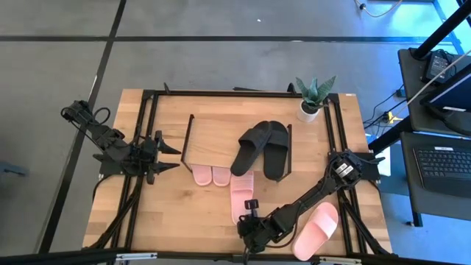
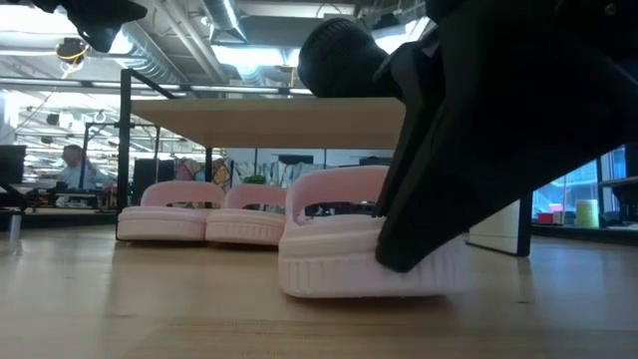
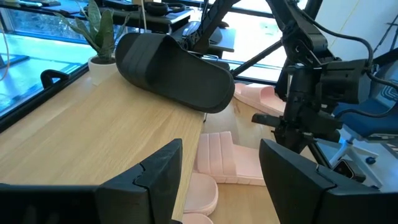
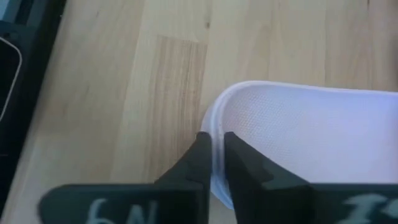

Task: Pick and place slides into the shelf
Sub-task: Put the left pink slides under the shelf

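Observation:
The shelf (image 1: 221, 136) stands mid-table, and a black pair of slides (image 1: 262, 149) lies on its top board. Two pink slides (image 1: 211, 175) sit under the board, their ends sticking out on the near side; they also show in the low view (image 2: 204, 214). A third pink slide (image 1: 242, 193) lies on the table in front of the shelf. My right gripper (image 1: 247, 215) is shut on its near end. A fourth pink slide (image 1: 316, 230) lies near the right front corner. My left gripper (image 1: 174, 157) hovers open and empty at the shelf's left end. My right gripper pinches the raised rim at the pink slide's near end (image 4: 215, 134) between its two fingers, one finger (image 4: 198, 158) outside the rim and one (image 4: 242, 163) on the footbed side. The fingers come slanting down from the table's near side. The slide's sole (image 2: 359, 279) lies flat on the table.
A potted plant (image 1: 313, 99) stands at the far right of the table. Black frame rails (image 1: 143, 132) run along the left and right sides. Bare tabletop (image 1: 169, 213) lies at the near left. A person (image 2: 72, 165) sits far off in the room behind.

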`<action>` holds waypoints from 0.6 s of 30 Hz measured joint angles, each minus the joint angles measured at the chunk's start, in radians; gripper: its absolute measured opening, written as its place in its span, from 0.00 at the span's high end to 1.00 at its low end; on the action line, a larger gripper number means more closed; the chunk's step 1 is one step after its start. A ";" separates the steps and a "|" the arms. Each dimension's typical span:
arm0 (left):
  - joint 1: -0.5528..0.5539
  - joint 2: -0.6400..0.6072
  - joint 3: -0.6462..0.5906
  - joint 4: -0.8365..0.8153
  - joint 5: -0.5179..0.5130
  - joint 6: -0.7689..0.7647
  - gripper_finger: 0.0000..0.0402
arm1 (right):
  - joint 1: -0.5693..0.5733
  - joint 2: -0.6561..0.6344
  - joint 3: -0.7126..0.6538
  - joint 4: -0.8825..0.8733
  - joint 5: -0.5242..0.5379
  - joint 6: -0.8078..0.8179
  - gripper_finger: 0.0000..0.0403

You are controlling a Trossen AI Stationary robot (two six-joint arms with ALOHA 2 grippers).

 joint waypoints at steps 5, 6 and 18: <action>0.000 0.000 0.000 0.000 0.000 0.000 0.49 | 0.000 0.000 0.000 -0.001 -0.001 0.029 0.96; 0.000 0.000 0.000 0.000 0.000 0.000 0.49 | -0.001 0.000 0.000 -0.001 -0.001 0.043 0.96; 0.000 0.000 0.000 0.000 0.000 0.000 0.49 | -0.017 0.000 0.043 -0.090 0.033 0.131 0.96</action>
